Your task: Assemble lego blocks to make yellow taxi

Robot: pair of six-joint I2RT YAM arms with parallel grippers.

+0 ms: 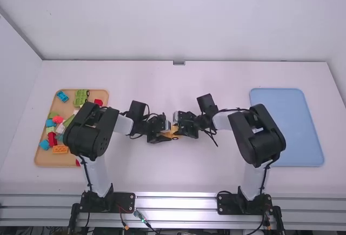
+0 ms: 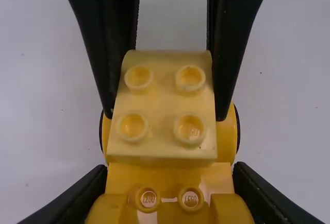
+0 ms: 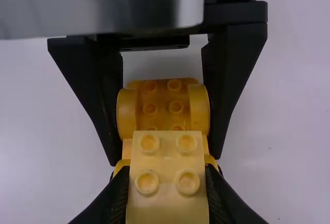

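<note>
In the high view my left gripper (image 1: 164, 135) and right gripper (image 1: 180, 130) face each other mid-table, with the yellow car body (image 1: 171, 133) between them. The left wrist view shows my left gripper (image 2: 170, 185) shut on the sides of the yellow car body (image 2: 170, 180), which has raised rounded parts and dark wheels at its sides. A pale yellow 2x2-stud block (image 3: 167, 175) is held by my right gripper (image 3: 167, 185), shut on it, over the body's right end. Whether block and body are fully joined I cannot tell.
At the left, a tan tray (image 1: 48, 159) carries loose bricks, among them an orange brick (image 1: 60, 149), a blue brick (image 1: 62, 96) and a green piece (image 1: 81, 95). A blue tray (image 1: 286, 127) lies at the right. Both forearms extend over the table beside the work.
</note>
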